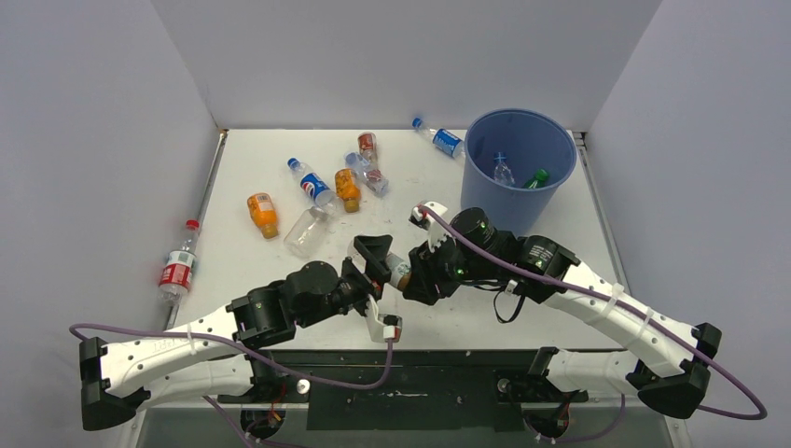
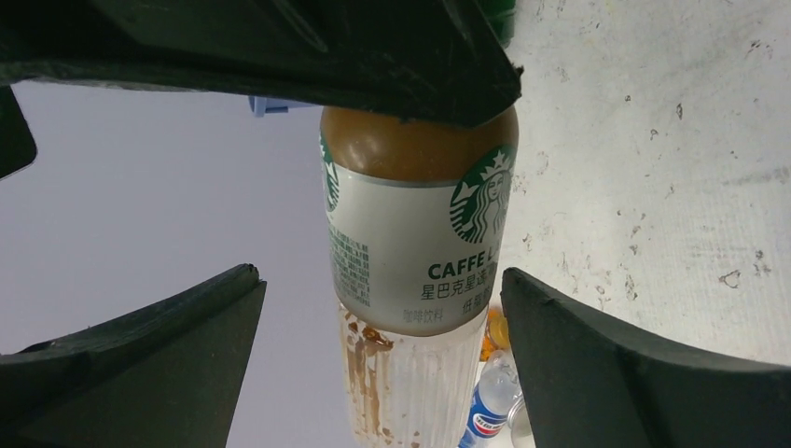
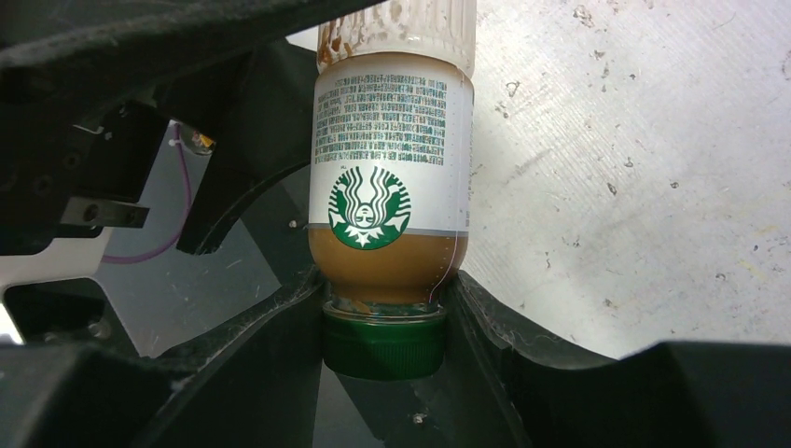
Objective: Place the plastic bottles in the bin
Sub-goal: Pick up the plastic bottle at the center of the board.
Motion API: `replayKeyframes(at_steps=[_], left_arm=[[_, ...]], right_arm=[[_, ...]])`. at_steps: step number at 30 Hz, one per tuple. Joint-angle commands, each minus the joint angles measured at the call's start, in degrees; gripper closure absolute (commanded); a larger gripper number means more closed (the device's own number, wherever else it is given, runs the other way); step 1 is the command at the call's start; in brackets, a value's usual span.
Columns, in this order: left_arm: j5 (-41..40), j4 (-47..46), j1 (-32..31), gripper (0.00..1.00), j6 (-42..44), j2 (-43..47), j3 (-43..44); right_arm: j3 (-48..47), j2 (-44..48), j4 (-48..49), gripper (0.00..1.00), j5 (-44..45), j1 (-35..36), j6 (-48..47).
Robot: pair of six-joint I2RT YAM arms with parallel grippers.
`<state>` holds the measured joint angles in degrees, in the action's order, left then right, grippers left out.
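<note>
The right wrist view shows the right pincer (image 3: 382, 322) closed on the neck of a clear plastic coffee bottle (image 3: 390, 177) with a white mermaid-logo label. Its dark fingers (image 3: 266, 364) press in from both sides right beside the green cap (image 3: 382, 343). Brown liquid sits at the cap end.

The left wrist view gives the other side. The left pincer (image 2: 381, 275) is spread wide, one finger (image 2: 140, 364) at each flank of the coffee bottle (image 2: 410, 252), with gaps on both sides and nothing in its grip. This view best shows the ribbed, brown-streaked empty end.

Only the top view places things on the white table (image 1: 242, 280). The coffee bottle (image 1: 399, 273) is at about 6 o'clock from the table's middle, with the left pincer (image 1: 381, 278) at its 9 o'clock and the right pincer (image 1: 415, 273) at its 3 o'clock. It is held well clear of the table.

The large round blue plastic bin (image 1: 508, 210) stands at 2 o'clock and holds a clear bottle (image 1: 502, 170) and a green bottle (image 1: 537, 177).

Loose plastic bottles lie around 11 to 12 o'clock:
- two orange bottles (image 1: 263, 213)
- a blue-labelled bottle (image 1: 312, 184)
- a clear empty bottle (image 1: 306, 231)
- a red-labelled bottle (image 1: 367, 145)

Another blue-labelled one (image 1: 438, 138) lies just beside the bin, and a red-labelled cola bottle (image 1: 177, 266) is at the 9 o'clock edge.
</note>
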<state>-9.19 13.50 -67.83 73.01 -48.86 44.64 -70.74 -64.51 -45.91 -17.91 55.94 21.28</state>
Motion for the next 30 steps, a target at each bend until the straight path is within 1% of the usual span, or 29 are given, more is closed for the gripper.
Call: replayKeyframes(at_steps=[1,2,5,8,13,22,26,27,28,30], left_arm=[[-0.9,-1.3,-0.3,0.00,2.8,0.3,1.8],[-1.1,-1.1,-0.2,0.04,3.1,0.2,1.8],[-1.5,-0.9,-0.2,0.10,3.6,-0.4,1.9],[-2.8,-1.0,-0.3,0.18,4.3,-1.2,1.9],[-2.4,-3.6,-0.2,0.31,2.5,-0.7,1.2],[-3.1,-5.7,-0.3,0.63,1.5,-1.3,0.2],[-2.5,-8.0,-0.3,0.71,-0.2,-1.3,-0.4],[-2.2,-8.7,-0.3,0.73,-0.8,-1.2,-0.8],[-2.2,-9.3,-0.3,0.75,-1.5,-1.0,-1.3],[-2.1,-10.5,-0.4,0.78,-3.2,-0.6,-2.2]], right_arm=[[-3.2,0.1,1.8,0.95,-2.1,0.2,-1.4],[-3.3,0.0,1.8,0.95,-2.3,0.1,-1.5],[-3.3,0.0,2.5,0.95,-3.0,0.1,-1.6],[-3.2,0.1,2.9,0.95,-3.4,0.2,-1.5],[-3.0,0.8,3.2,0.95,-3.4,0.5,-1.5],[-2.5,3.3,4.4,0.95,-3.9,1.1,-1.3],[-2.4,4.3,5.0,0.93,-4.0,1.3,-1.1],[-2.3,4.4,5.2,0.84,-3.9,1.3,-1.1],[-2.3,4.5,5.2,0.68,-3.8,1.2,-1.1],[-2.6,4.9,5.6,0.29,-3.1,1.4,-1.1]])
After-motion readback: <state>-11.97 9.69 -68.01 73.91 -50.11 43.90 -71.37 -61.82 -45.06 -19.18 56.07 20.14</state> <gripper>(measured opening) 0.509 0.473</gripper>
